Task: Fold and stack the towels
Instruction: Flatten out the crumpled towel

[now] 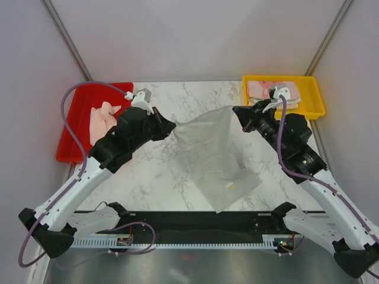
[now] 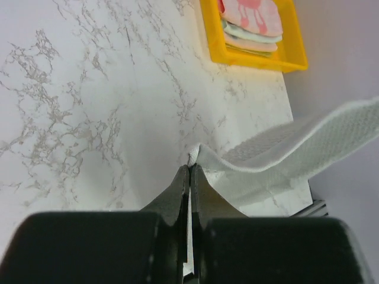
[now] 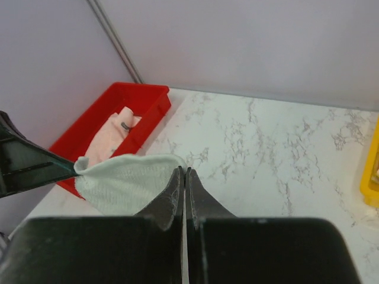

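Pinching one top corner of the mint towel, the left claw has its two fingers pressed together in its wrist view, with a thin fold of cloth caught at the tips. Right claw likewise closed, clamped on the opposite top corner; its own camera shows the fingers meeting, with the towel edge drawn in just left of them. Between the claws the top edge runs nearly straight with a slight sag, its right end sitting higher in the overhead view. At that edge the towel is lifted off the table. It hangs spread as a skewed sheet, lowest corner pointing toward the arm bases; cannot tell whether that corner touches the marble. A small yellow mark sits on the lower part of the sheet. Weave looks waffled up close. Outward, left: red tray at the table's far-left edge, beside the left arm, holding a crumpled, unfolded pink cloth. Outward, right: yellow tray at the far-right corner, behind the right arm, holding a stack of folded towels. The top one is pink with a darker pink print, with pale green and peach layers under it. Both trays lie apart from the held towel.
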`<act>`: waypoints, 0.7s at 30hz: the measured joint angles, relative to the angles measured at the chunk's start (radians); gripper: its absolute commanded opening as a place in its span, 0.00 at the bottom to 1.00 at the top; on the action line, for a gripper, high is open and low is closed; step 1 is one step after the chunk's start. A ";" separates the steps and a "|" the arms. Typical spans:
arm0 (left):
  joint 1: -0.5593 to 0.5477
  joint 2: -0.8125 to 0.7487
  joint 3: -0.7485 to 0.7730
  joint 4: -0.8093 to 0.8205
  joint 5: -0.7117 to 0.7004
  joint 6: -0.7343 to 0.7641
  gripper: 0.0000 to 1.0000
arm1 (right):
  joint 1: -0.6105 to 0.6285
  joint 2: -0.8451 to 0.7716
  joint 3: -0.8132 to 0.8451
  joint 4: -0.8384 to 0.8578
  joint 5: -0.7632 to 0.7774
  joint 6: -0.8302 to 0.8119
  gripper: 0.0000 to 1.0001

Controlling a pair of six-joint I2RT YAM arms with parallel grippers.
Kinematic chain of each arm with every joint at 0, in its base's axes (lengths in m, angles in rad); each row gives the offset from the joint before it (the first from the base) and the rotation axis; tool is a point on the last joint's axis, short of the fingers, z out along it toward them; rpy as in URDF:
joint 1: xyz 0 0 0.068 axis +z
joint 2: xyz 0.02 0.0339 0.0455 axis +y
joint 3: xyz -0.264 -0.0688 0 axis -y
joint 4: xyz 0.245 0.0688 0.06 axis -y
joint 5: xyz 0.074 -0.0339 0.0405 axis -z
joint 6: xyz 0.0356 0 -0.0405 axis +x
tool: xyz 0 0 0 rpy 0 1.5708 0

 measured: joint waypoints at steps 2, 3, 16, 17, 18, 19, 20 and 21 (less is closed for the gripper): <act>0.000 0.030 0.016 -0.015 -0.006 0.025 0.02 | 0.000 0.053 0.002 -0.002 0.003 -0.027 0.00; 0.000 0.041 0.032 -0.019 0.000 0.039 0.02 | -0.001 0.070 0.007 -0.012 -0.005 -0.040 0.00; -0.006 -0.231 -0.022 0.138 0.459 -0.002 0.02 | -0.001 -0.302 -0.016 -0.088 -0.360 0.020 0.00; -0.008 -0.254 -0.034 0.142 0.481 -0.015 0.02 | 0.000 -0.338 -0.021 -0.086 -0.368 0.038 0.00; -0.008 -0.267 -0.037 0.146 0.501 -0.026 0.02 | 0.000 -0.364 -0.021 -0.080 -0.375 0.056 0.00; -0.008 -0.272 -0.037 0.158 0.517 -0.035 0.02 | 0.000 -0.378 -0.020 -0.066 -0.377 0.072 0.00; -0.008 -0.271 -0.035 0.168 0.523 -0.040 0.02 | 0.001 -0.380 -0.015 -0.053 -0.375 0.088 0.00; -0.008 -0.265 -0.032 0.174 0.527 -0.043 0.02 | 0.001 -0.375 -0.011 -0.045 -0.370 0.100 0.00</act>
